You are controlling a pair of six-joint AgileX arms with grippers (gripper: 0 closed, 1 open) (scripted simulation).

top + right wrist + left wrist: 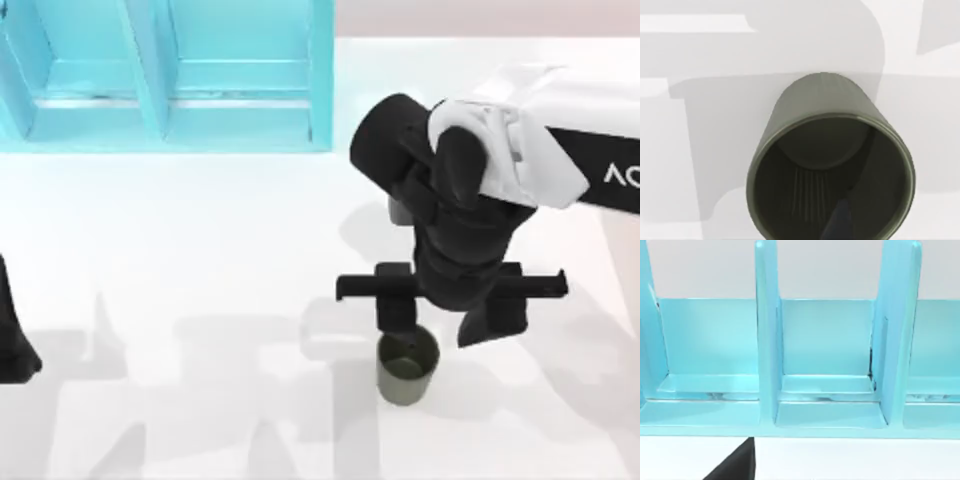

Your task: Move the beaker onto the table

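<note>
The beaker, a small olive-grey cup, stands upright on the white table right of the middle, toward the front. My right gripper hangs just above it, open, with its fingers spread wider than the cup. One finger overlaps the cup's far rim; the other is off to the cup's right. The right wrist view looks down into the beaker, with a dark shape at its near rim. My left arm is parked at the table's left edge.
A turquoise shelf unit with upright dividers stands along the back left of the table. The left wrist view faces its compartments. Bare white surface lies between the shelf and the beaker.
</note>
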